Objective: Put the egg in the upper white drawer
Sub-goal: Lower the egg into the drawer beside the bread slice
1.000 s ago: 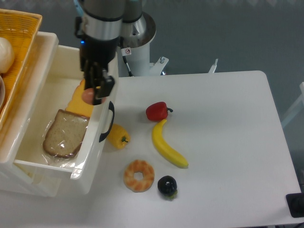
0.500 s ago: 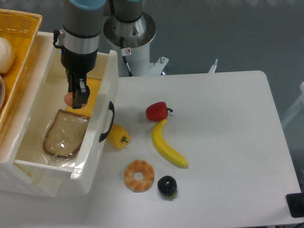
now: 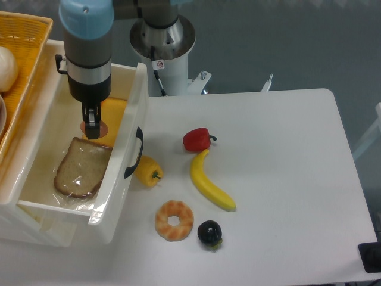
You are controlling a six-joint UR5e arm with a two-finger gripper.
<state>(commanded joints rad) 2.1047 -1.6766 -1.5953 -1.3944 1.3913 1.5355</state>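
Clamped narrowly on the egg (image 3: 90, 128), with the gripper (image 3: 91, 127) hanging inside the upper white drawer (image 3: 136, 89) at the left of the frame. Egg only partly visible, peeking out on both sides of the dark fingers (image 3: 92, 122), just above the top edge of the bread slice (image 3: 81, 167) and beside the yellow cheese slice (image 3: 113, 116). Hard to tell whether touching the drawer floor or held a little above it.

Carrying judged nearly complete: egg already within the drawer walls, well past the front panel with its black handle (image 3: 134, 153). Left to do, by the look of it: lower if needed, open the fingers, lift out clear of the walls.

Compared with half a second ago: shifted slightly toward the left and deeper into the drawer, egg now showing lower against the cheese. Compared with a second ago: then right over the front panel, now wholly inside.

Unmoved on the table at centre frame: red pepper (image 3: 197, 139), banana (image 3: 209, 182), small yellow pepper (image 3: 147, 170), donut (image 3: 174, 220), dark round fruit (image 3: 209, 233). Wicker basket (image 3: 27, 36) at upper left, likewise unchanged.
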